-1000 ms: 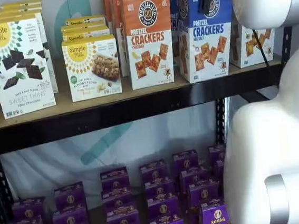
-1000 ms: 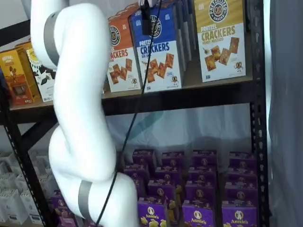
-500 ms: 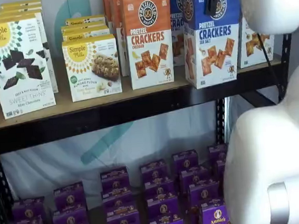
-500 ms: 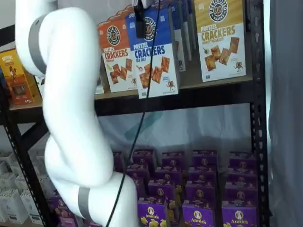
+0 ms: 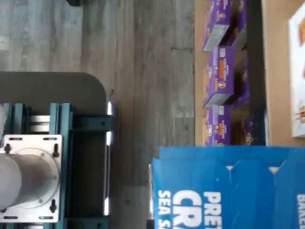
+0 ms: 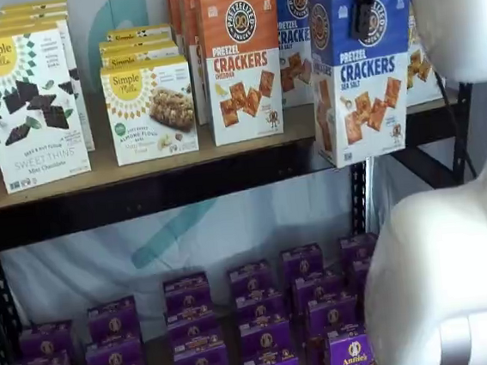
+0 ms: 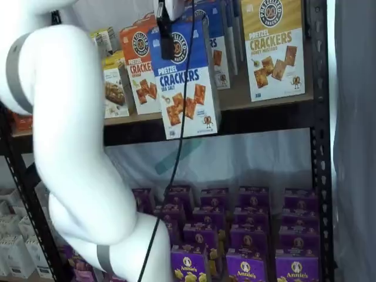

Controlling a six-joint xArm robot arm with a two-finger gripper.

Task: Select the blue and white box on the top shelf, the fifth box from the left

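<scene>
Here, in the wrist view, the blue top flap of the blue and white box (image 5: 228, 188) fills the near corner, printed with white letters that include "SEA S", and it sits directly under the camera. Past it lie grey wood-look floorboards (image 5: 138, 71), a row of small purple boxes (image 5: 220, 71) seen from above, and a strip of tan shelf board. A dark mount with teal brackets (image 5: 57, 157) and a white round plate also shows. In a shelf view, the gripper (image 6: 367, 7) hangs from above with one black finger lying down the front of the blue and white box (image 6: 361, 76), pinching it at the logo. The box is off the top shelf (image 6: 182, 175), in front of its black front rail and slightly tilted, its lower edge below the board. The orange Pretzel Crackers Cheddar carton (image 6: 242, 62) stands on the shelf to its left, beside the Simple Mills boxes (image 6: 150, 109). In the other shelf view, the gripper (image 7: 167, 35) clamps the top of the blue and white box (image 7: 183, 79), a black cable (image 7: 176, 153) trailing down across it. The box hangs clear of the top shelf (image 7: 264, 106), overlapping its rail, and the yellow-topped Pretzel Crackers carton (image 7: 273, 50) stands to its right.
</scene>
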